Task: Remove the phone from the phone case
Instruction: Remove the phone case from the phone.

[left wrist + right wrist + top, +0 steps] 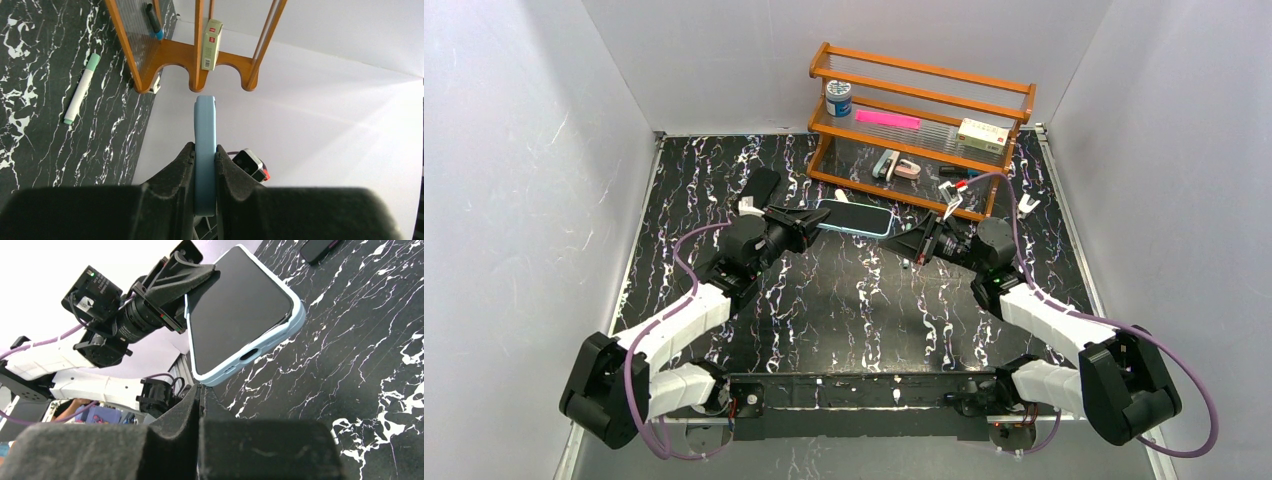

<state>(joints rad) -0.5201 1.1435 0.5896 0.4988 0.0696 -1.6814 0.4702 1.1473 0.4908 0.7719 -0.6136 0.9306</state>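
Black marble-patterned bench (844,300) with white veins fills the floor of a white-walled booth, and an orange wooden two-tier rack (924,100) stands at its far edge. On the rack are a blue-lidded jar (838,97), a flat pink strip (887,119) and a cream box (982,133). The left claw (809,225) is clamped on one end of a pale blue soft phone case (856,218) and holds it off the bench, near the middle and in front of the rack. A flat phone with a dark glass screen (235,305) sits inside the case, screen up. The right claw (916,243) has its fingers pressed together with nothing between them. Its tip sits just beside the free end of the case, though I cannot tell whether it touches. A green-and-white marker pen (80,90) lies on the bench near the rack's foot. A flat black slab (762,185) lies beyond the left arm.
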